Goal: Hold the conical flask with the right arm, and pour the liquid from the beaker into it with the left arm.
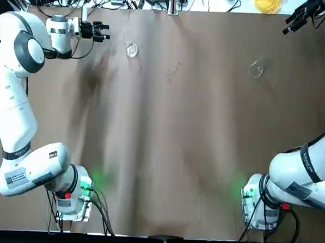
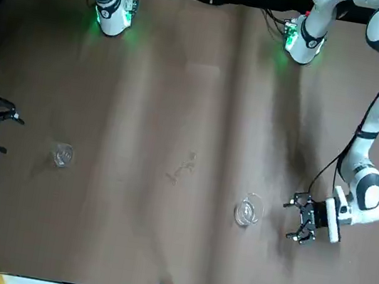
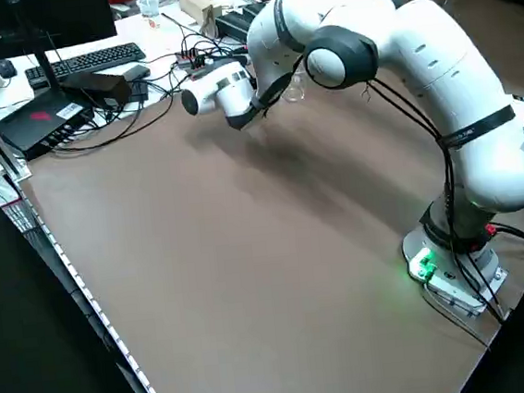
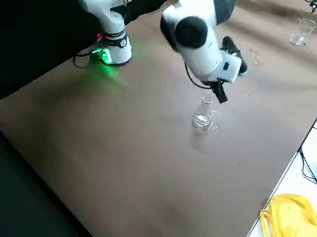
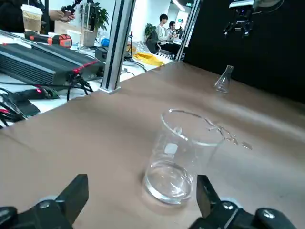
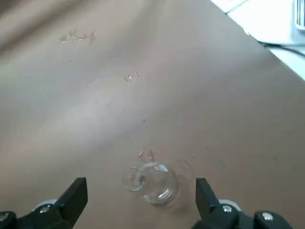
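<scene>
Left wrist view: your left gripper (image 5: 142,191) has its fingers spread near the beaker (image 5: 178,157). Your right gripper (image 6: 141,193), fingers spread, faces the flask (image 6: 158,183), upright on the worktop (image 6: 114,114).

Beyond the left arm's black pincer (image 5: 142,202), clear colourless glass is seen in the beaker (image 5: 181,155), marked with a small whitish patch, over a plain brown tabletop (image 5: 109,138); farther from that pincer, the conical flask (image 5: 224,79) is likewise colourless, and bright yellow is shown by a cloth-like item (image 5: 148,58). Behind each black pincer, the robot's arm (image 1: 13,113) is coloured white, with dark grey joint caps (image 1: 30,52); green light (image 1: 85,184) and a red spot (image 1: 67,195) are shown at its base.
</scene>
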